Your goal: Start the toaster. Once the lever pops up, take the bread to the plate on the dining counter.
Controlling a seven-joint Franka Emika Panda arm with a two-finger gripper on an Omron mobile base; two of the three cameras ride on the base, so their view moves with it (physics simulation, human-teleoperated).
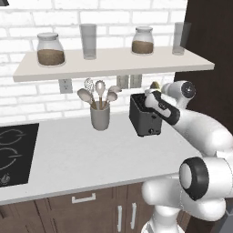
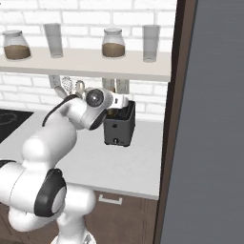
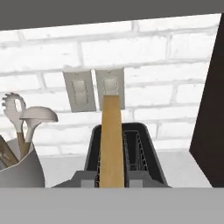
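The black toaster (image 1: 144, 122) (image 2: 119, 129) (image 3: 151, 153) stands on the white worktop against the brick wall. My gripper (image 1: 152, 93) (image 2: 123, 102) (image 3: 112, 180) hovers just over its slots and is shut on the bread (image 3: 112, 140). In the hand view the bread is a tan slice seen edge-on, standing upright, with its lower part in the left slot. Its tan top edge (image 1: 154, 85) peeks above the hand in the left base view. The plate and the dining counter are out of view.
A grey utensil cup (image 1: 100, 116) (image 3: 19, 168) with spoons stands left of the toaster. A shelf (image 1: 113, 63) with jars and glasses hangs close overhead. A black hob (image 1: 13, 154) lies at the far left. A dark tall cabinet (image 2: 209, 124) walls off the right.
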